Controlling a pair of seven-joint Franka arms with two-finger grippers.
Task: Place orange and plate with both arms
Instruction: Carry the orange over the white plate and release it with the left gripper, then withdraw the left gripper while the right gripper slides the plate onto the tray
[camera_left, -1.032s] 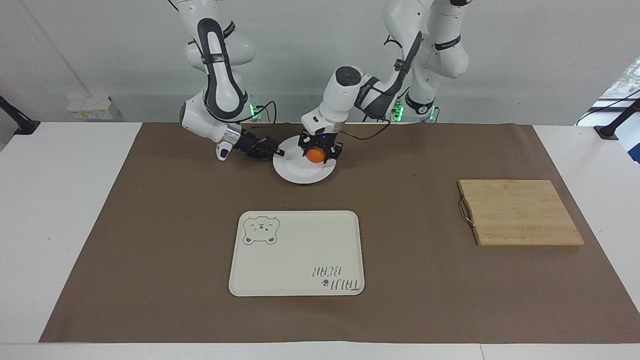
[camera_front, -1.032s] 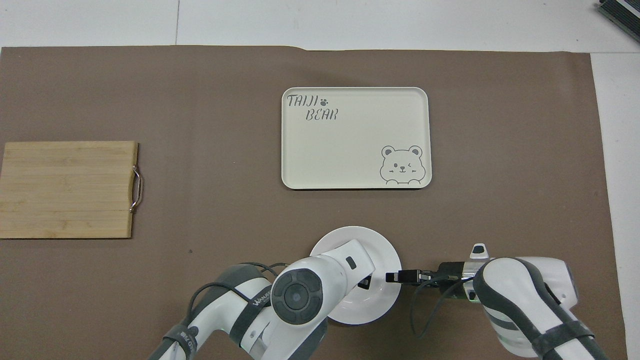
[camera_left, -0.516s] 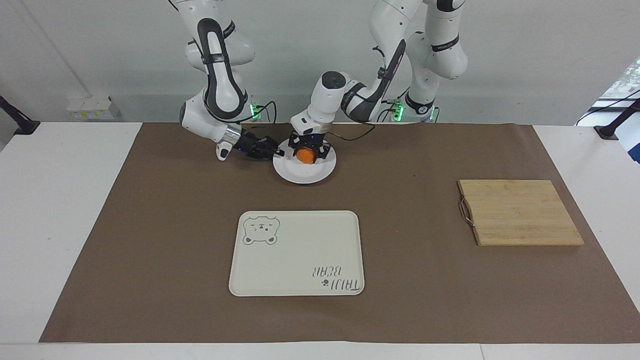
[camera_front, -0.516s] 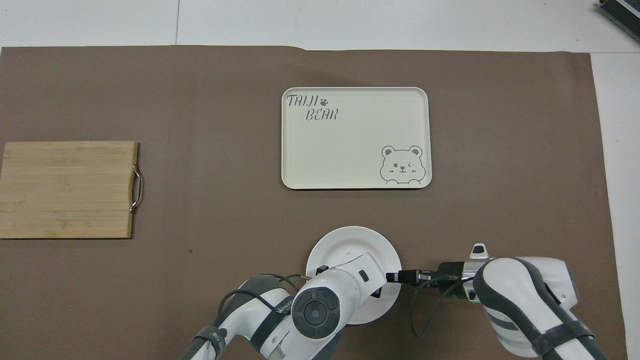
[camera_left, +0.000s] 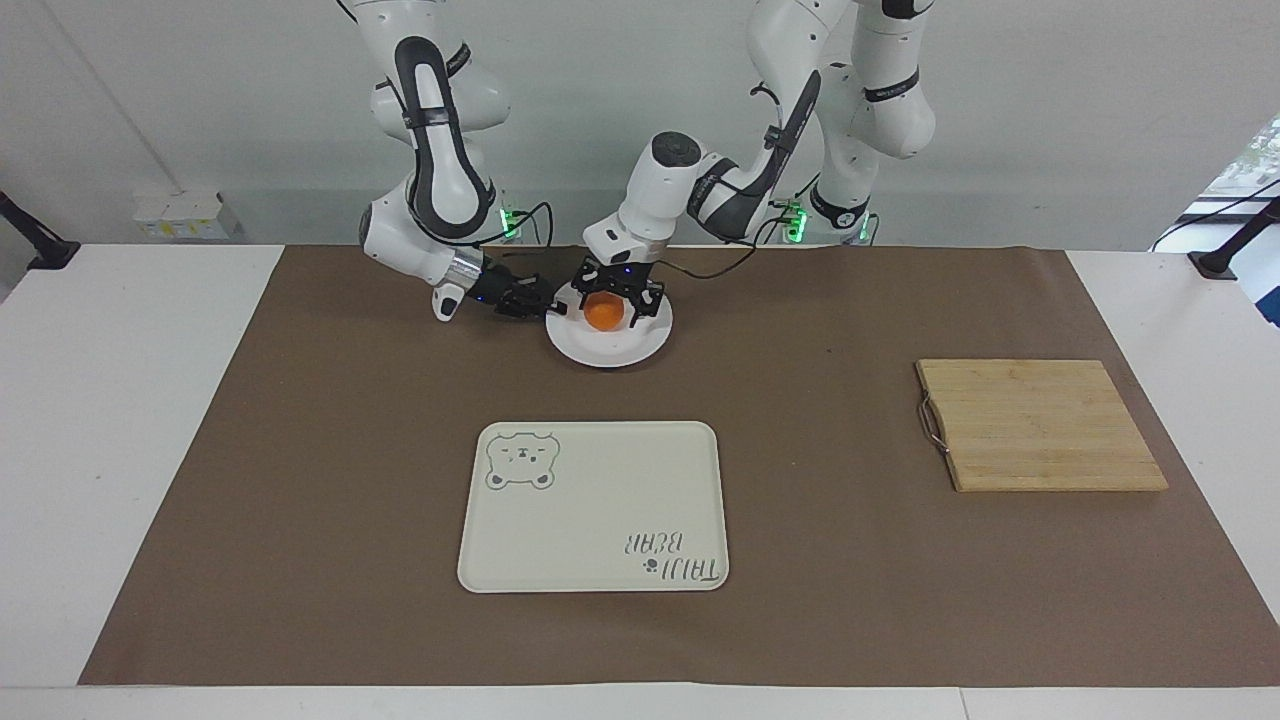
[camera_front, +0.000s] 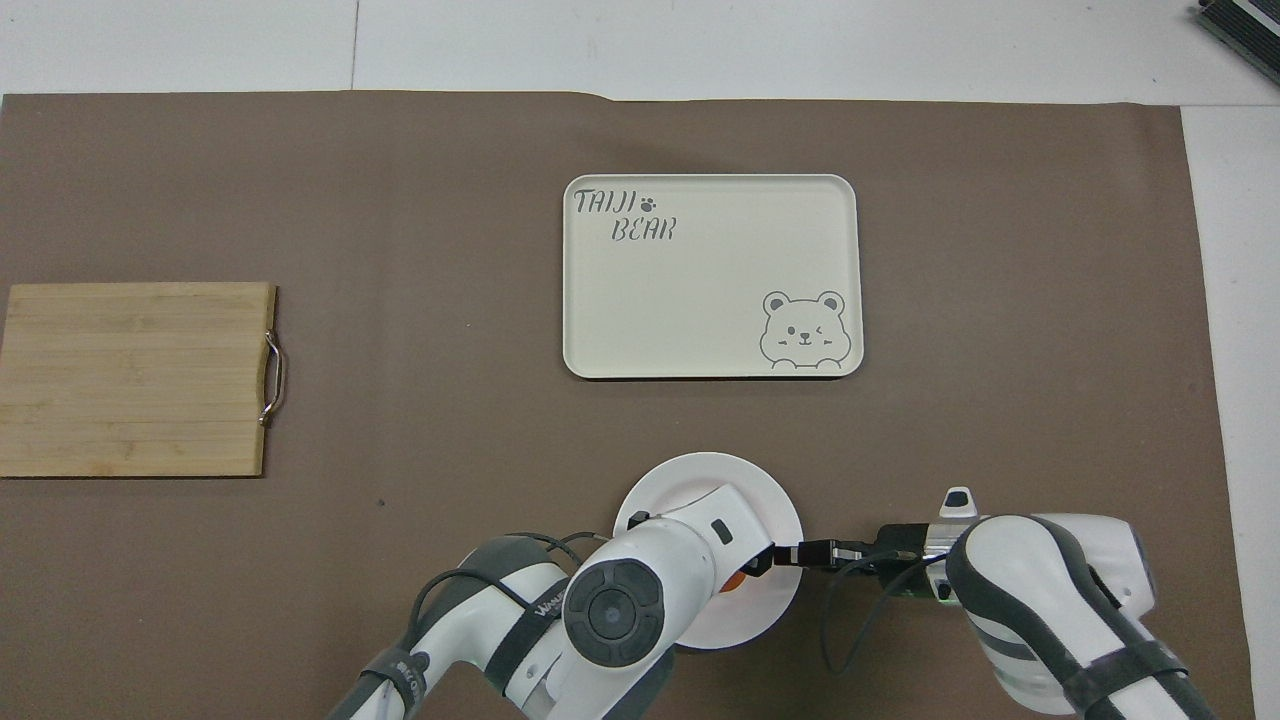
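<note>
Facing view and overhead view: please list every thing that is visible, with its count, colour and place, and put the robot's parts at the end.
orange: one, bright orange, on the plate, between the left gripper's spread fingers.
plate: one, glossy white, on the mat close to the robots, its rim between the right gripper's closing fingers.
tray: one, cream with a bear drawing and lettering, on the mat farther from the robots than the plate.
cutting board: one, light wood with a metal handle, toward the left arm's end of the table.
mat: one, brown, covering most of the white table.
left gripper: one, black, open around the orange.
right gripper: one, black, partly open, closing on the plate's rim.
</note>
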